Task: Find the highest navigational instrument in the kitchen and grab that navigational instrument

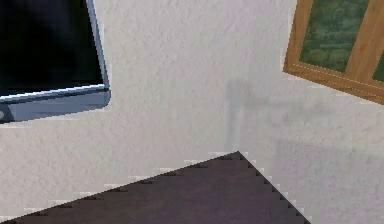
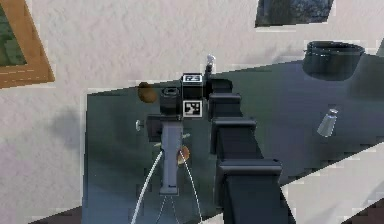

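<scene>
In the arm side view the dark arm (image 2: 245, 170) rises from the bottom edge over a dark countertop (image 2: 290, 100). At its far end are the two white marked squares (image 2: 192, 95). Left of them the gripper (image 2: 168, 195) hangs with its grey body and two thin pale fingers (image 2: 150, 185) running toward the bottom edge. A small brown round thing (image 2: 183, 153) lies right beside the gripper's body on the counter. I cannot tell whether the gripper holds anything. Another small brown blob (image 2: 147, 93) sits at the counter's far left corner.
A dark pot (image 2: 335, 60) stands at the counter's back right, with a pale shaker (image 2: 327, 122) nearer. A wood-framed window (image 2: 20, 50) is on the wall to the left. The forward view has a dark screen (image 1: 45, 55), another wood-framed window (image 1: 340, 45), a white wall corner and dark floor (image 1: 190, 195).
</scene>
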{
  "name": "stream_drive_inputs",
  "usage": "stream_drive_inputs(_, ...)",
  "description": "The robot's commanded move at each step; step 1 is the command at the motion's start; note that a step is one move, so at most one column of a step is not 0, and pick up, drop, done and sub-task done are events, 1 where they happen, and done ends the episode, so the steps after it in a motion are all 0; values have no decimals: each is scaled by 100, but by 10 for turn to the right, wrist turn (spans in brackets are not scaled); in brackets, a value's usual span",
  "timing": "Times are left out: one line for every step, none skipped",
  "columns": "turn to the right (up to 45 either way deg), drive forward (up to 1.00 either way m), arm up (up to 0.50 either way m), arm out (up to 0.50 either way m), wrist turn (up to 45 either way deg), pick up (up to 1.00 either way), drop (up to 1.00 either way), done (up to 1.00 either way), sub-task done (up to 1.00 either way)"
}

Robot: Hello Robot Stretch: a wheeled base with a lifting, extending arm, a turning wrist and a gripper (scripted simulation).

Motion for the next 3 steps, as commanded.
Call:
stream_drive_inputs(0, 0, 0, 0, 450, 0, 0, 0, 0)
stream_drive_inputs(0, 0, 0, 0, 450, 0, 0, 0, 0)
stream_drive_inputs(0, 0, 0, 0, 450, 0, 0, 0, 0)
